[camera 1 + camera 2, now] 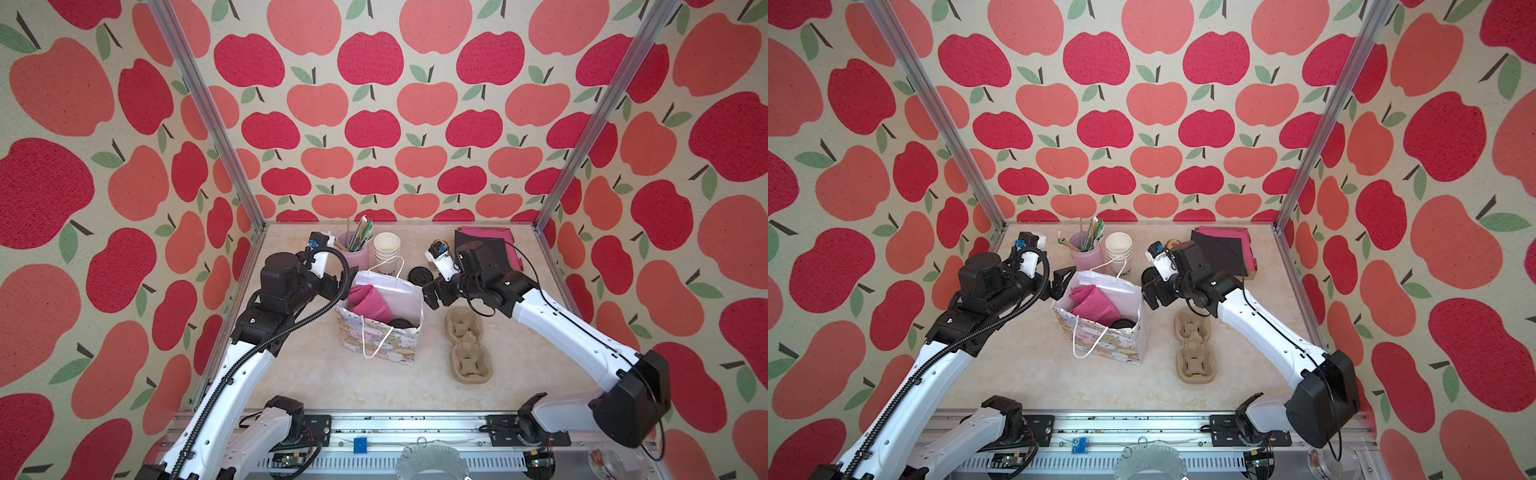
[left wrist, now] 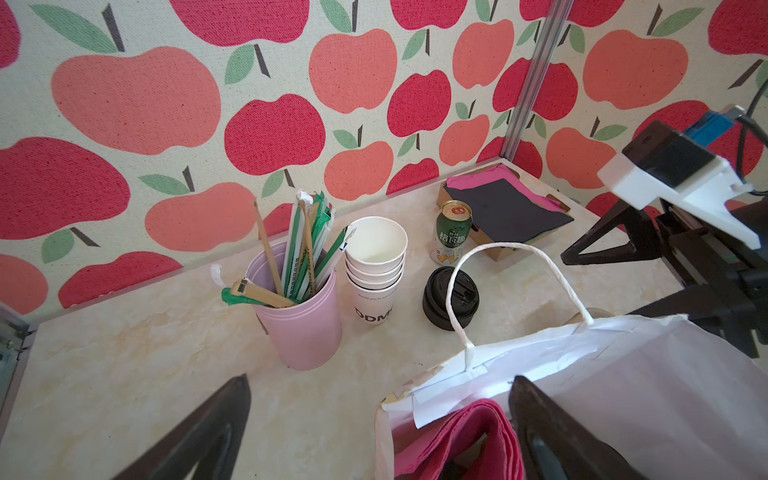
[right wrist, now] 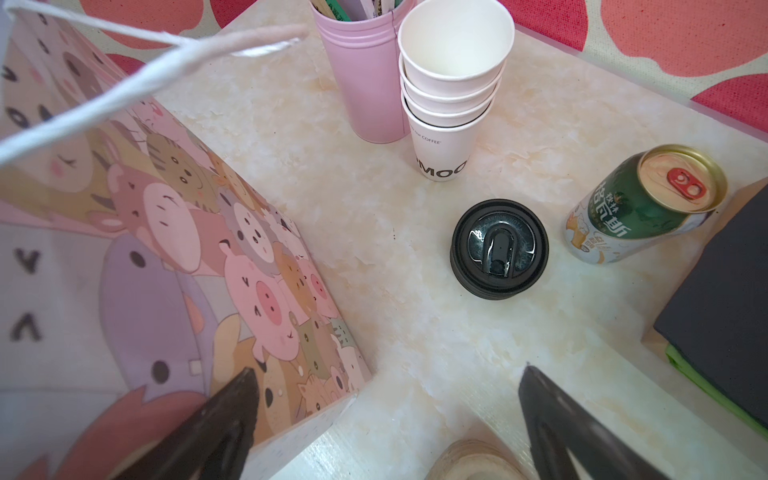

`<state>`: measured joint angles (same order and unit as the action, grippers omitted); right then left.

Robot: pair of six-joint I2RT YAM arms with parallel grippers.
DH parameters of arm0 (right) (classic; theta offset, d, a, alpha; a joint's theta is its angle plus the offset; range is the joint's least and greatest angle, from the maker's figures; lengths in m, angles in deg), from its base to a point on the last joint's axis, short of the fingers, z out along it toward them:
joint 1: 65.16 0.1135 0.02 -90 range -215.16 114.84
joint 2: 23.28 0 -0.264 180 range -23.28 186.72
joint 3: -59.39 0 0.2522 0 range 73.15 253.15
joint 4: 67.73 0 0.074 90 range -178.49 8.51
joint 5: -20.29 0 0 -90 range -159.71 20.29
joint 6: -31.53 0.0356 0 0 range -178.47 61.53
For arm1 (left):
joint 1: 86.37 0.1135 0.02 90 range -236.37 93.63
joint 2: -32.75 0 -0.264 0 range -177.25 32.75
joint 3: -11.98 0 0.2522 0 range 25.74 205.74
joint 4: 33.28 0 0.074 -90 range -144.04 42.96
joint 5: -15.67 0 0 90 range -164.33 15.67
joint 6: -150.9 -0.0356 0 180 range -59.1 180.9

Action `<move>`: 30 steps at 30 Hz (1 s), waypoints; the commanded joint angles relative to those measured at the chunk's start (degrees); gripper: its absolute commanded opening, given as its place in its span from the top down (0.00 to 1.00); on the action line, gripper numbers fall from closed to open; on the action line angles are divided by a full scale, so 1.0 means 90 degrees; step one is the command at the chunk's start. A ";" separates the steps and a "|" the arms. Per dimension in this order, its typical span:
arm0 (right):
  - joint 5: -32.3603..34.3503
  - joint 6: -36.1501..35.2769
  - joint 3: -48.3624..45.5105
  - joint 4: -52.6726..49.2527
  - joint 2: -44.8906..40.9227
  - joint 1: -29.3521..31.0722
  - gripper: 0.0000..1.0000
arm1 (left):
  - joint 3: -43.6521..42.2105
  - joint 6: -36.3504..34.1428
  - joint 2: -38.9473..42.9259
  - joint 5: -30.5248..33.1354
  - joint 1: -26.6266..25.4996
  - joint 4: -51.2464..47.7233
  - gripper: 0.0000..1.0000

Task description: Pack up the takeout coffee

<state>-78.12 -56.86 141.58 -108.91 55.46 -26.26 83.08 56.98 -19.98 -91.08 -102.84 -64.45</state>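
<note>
A paper bag [image 1: 382, 340] printed with cartoon animals stands open mid-table. Inside it, folded pink napkins [image 1: 365, 301] lean beside a round black lid [image 1: 399, 323] that I take for the takeout coffee; its cup body is hidden. Both top views show that lid [image 1: 1123, 323]. My left gripper [image 2: 380, 415] is open at the bag's left rim, one finger outside and one over the napkins. At the bag's right corner my right gripper [image 3: 386, 399] is open with nothing held. In a top view the left gripper [image 1: 1065, 278] and right gripper [image 1: 1150, 293] flank the bag.
Behind the bag stand a pink holder of straws [image 1: 353, 253], a stack of lidless white cups [image 1: 386, 247], a black stack of lids [image 3: 498, 249] and a green can [image 3: 648, 203]. A tray of dark and pink napkins [image 1: 486, 245] sits back right. A pulp cup carrier [image 1: 467, 349] lies right of the bag.
</note>
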 commanded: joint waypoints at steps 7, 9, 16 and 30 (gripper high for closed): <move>-0.0339 0.0164 0.0560 0.0156 0.0553 0.0044 0.01 | -0.0072 0.0416 0.0079 0.0133 0.0136 0.0089 0.01; -0.0364 0.0185 0.0635 0.0173 0.0652 0.0053 0.01 | -0.0084 0.0488 0.0068 0.0133 0.0160 0.0090 0.01; -0.0428 0.0232 0.0871 0.0234 0.0962 0.0053 0.01 | -0.0074 0.0891 -0.0034 0.0094 0.0295 0.0046 0.01; 0.0680 -0.0161 0.1201 -0.0067 0.1145 0.0044 0.01 | -0.0057 0.1117 -0.0146 -0.0140 0.0467 0.0008 0.01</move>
<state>-76.52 -56.51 150.63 -108.10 66.41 -26.15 82.97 66.18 -20.99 -91.32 -98.97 -64.41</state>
